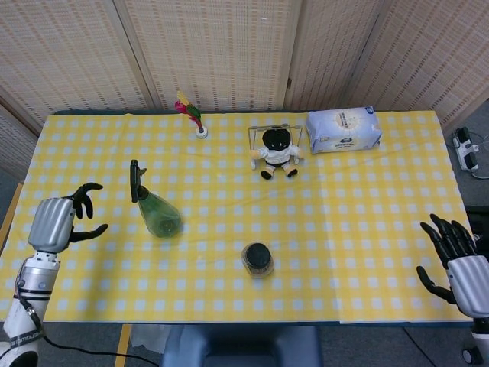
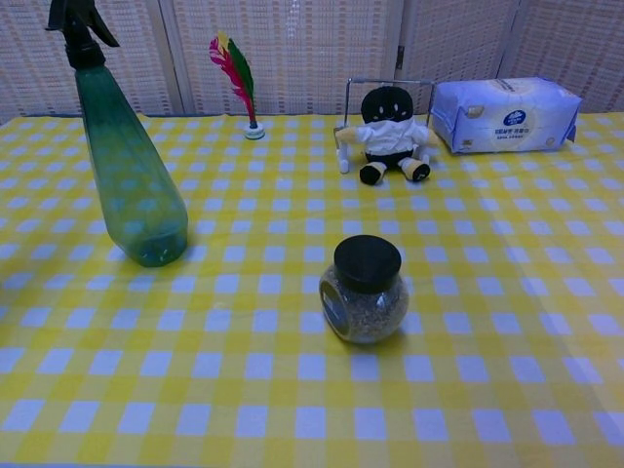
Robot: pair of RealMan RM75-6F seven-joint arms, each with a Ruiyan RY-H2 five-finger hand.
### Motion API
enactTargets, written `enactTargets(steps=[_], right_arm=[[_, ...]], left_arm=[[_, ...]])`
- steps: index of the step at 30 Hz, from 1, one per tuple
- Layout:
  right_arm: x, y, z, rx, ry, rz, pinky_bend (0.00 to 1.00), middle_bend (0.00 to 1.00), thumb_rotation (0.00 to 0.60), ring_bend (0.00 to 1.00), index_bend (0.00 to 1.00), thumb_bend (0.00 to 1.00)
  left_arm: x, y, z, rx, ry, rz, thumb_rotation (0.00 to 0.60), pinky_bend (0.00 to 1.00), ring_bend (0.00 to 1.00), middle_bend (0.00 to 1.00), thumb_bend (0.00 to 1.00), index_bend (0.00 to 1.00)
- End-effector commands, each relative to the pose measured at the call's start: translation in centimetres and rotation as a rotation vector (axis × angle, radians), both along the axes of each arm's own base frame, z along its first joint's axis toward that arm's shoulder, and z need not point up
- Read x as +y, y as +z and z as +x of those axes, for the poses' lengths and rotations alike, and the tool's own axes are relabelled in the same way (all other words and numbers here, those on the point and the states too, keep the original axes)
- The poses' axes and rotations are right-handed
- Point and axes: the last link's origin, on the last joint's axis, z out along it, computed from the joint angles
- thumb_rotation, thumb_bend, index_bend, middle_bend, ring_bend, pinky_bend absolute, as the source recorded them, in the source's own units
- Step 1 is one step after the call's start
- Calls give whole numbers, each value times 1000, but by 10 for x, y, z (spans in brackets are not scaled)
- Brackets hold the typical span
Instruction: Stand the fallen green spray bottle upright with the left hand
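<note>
- Head view: bottle (image 1: 155, 207) stands upright on the cloth (image 1: 351, 229), left of the jar (image 1: 257, 259). Left hand (image 1: 59, 222) sits well apart from it near the table's left edge, fingers spread, holding nothing. Right hand (image 1: 456, 260) at the right edge, fingers apart, empty.
- Chest view: bottle (image 2: 122, 166) upright, base flat, nothing touching it. Neither hand shows.
- Judgement: task looks done; nothing left but parking the arm.

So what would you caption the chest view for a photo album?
Green spray bottle standing upright on the checked tablecloth, beside a black-lidded jar, with a plush doll behind.
</note>
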Motion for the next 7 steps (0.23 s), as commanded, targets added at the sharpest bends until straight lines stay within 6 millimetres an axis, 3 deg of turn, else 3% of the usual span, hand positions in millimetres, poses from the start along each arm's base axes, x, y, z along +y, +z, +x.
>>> enactTargets(steps=[1, 4, 7], right_arm=[[3, -11, 6, 28, 28, -4, 0, 0, 600, 0, 0, 426], [6, -17, 7, 53, 25, -15, 0, 0, 600, 0, 0, 426], [8, -22, 8, 71, 15, -11, 0, 0, 600, 0, 0, 426]], left_arm=[[-72, -28, -73, 122, 5, -150, 600, 27, 71, 137, 169, 132], [-82, -36, -90, 198, 48, -205, 600, 0, 6, 55, 163, 68], [-85, -30, -83, 183, 44, -177, 587, 0, 0, 2, 153, 3]])
